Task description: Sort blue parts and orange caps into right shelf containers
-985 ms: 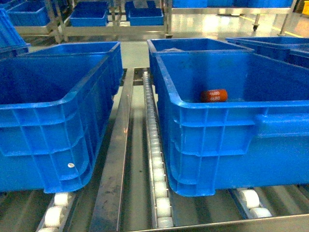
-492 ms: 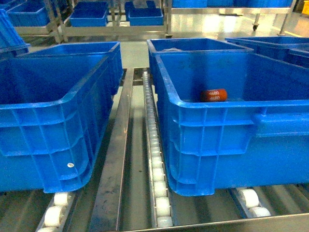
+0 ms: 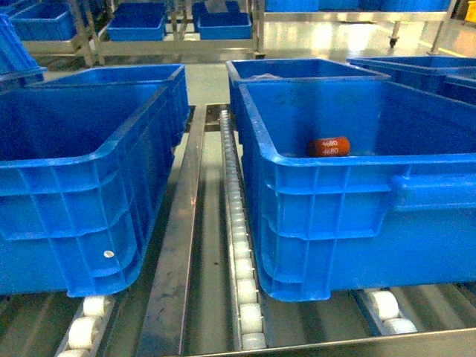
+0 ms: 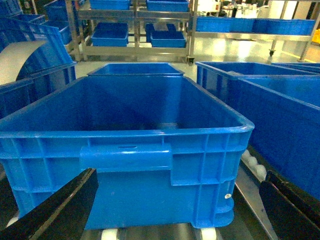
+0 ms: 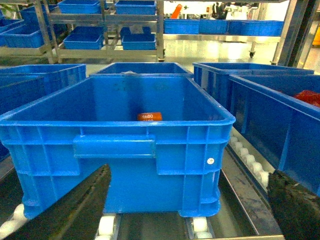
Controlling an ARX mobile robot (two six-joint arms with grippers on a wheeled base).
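Orange cap (image 3: 329,146) lies on its side in the right-hand crate (image 3: 327,165) on the shelf (image 3: 175,253), centre-right of head view, long axis running left-right; in the right wrist view it sits dead ahead, past the near wall; right tool (image 5: 187,207) nearer, fingers spread, empty; left tool (image 4: 177,207) likewise released, facing the empty left crate (image 4: 125,131).

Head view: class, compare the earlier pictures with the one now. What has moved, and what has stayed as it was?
The orange cap in the right crate has not moved, so its white "4680" print shows just as before; it stays against the far wall. Both crates, the left crate included, and the rollers stayed put.
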